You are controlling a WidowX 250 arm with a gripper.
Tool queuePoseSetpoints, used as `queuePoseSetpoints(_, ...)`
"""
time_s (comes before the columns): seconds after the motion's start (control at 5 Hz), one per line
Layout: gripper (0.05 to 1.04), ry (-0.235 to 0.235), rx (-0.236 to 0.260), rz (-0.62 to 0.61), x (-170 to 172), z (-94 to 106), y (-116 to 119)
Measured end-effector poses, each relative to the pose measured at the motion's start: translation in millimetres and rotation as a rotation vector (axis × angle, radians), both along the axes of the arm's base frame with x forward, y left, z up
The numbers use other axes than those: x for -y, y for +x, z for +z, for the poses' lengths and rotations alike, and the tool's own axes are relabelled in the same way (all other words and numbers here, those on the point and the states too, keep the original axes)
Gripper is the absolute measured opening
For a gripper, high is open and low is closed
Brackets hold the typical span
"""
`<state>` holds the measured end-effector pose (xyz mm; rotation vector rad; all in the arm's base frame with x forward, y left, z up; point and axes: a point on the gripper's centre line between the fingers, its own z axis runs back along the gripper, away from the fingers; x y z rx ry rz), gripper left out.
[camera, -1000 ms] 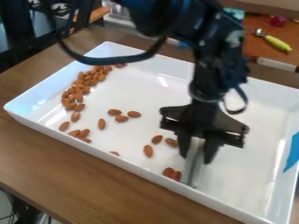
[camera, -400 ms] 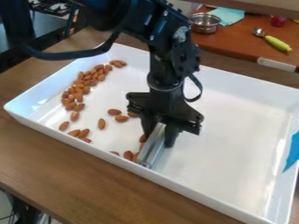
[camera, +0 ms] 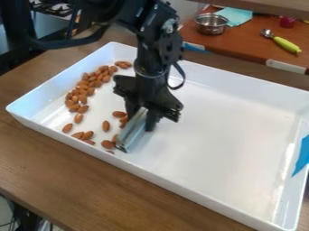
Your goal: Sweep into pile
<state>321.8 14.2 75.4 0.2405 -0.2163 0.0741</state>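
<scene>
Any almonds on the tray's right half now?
No, the almonds all lie in the left part of the tray.

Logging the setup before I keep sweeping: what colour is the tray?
White, seen best in the camera view.

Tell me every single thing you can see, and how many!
Almonds: many, brown, tray's left part
Tray: one, white, on the table
Table: one, brown, under the tray
Metal blade: one, silvery, in the gripper
Blue patch: one, blue, tray's right wall
Back counter: one, reddish-brown, behind the tray
Pot: one, silver, back counter
Cloth: one, pale teal, beside the pot
Spoon: one, yellow-green handle, back counter
Red object: one, red, back counter
Gripper: one, black, over the tray
Arm: one, black, from the top edge
</scene>
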Motion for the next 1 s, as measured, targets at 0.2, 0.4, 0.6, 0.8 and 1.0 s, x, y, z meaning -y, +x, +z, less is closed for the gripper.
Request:
queuePoseSetpoints(0.2,0.384,0.069,-0.046,-0.026,-20,0.0,5)
queuePoseSetpoints(0.4,0.384,0.111,-0.132,-0.033,-43,-0.9,-5)
queuePoseSetpoints(0.6,0.384,0.13,-0.168,-0.014,-64,0.0,-10)
queuePoseSetpoints(0.8,0.384,0.151,-0.174,-0.023,-84,1.2,-11)
queuePoseSetpoints(1.0,0.384,0.117,-0.181,-0.015,-86,0.8,-13)
